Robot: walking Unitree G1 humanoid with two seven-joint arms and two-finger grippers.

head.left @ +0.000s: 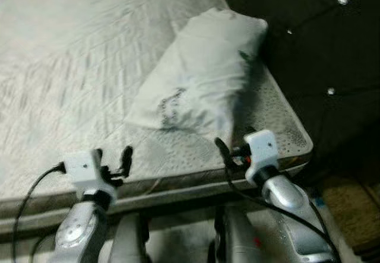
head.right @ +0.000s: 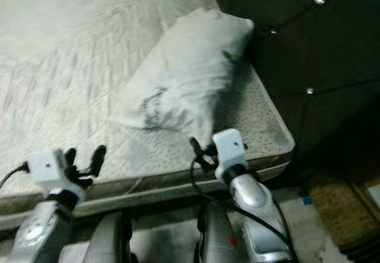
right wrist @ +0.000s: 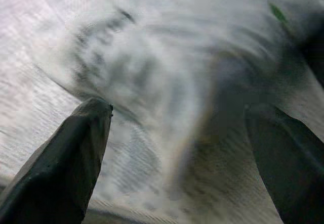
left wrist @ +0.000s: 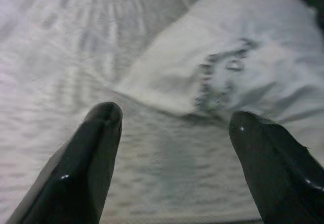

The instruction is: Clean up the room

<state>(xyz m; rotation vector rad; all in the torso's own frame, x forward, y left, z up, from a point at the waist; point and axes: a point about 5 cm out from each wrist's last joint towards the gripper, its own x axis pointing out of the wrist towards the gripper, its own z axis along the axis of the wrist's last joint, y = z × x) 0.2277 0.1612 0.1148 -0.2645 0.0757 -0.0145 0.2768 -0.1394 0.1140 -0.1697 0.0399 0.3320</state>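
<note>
Pillow [head.left: 202, 73] lies askew on the bed [head.left: 71, 67], toward its 2 o'clock corner, long axis slanting from 1 o'clock to 7 o'clock, one end near the dark tufted headboard [head.left: 320, 43]. Left gripper [head.left: 116, 163] hovers over the mattress edge at 7 o'clock, jaws open, empty, well short of the pillow. Right gripper [head.left: 228, 153] sits at 5 o'clock, jaws open, just beside the pillow's near corner — contact cannot be confirmed.

Risks noted:
- A one-sided pinch on the slack corner would likely take cloth only; the filling would sag and slip.
- A pull toward the edge could drag the pillow off the bed — the corner is close.
- Right wrist view is blurred, so alignment is uncertain.
</note>
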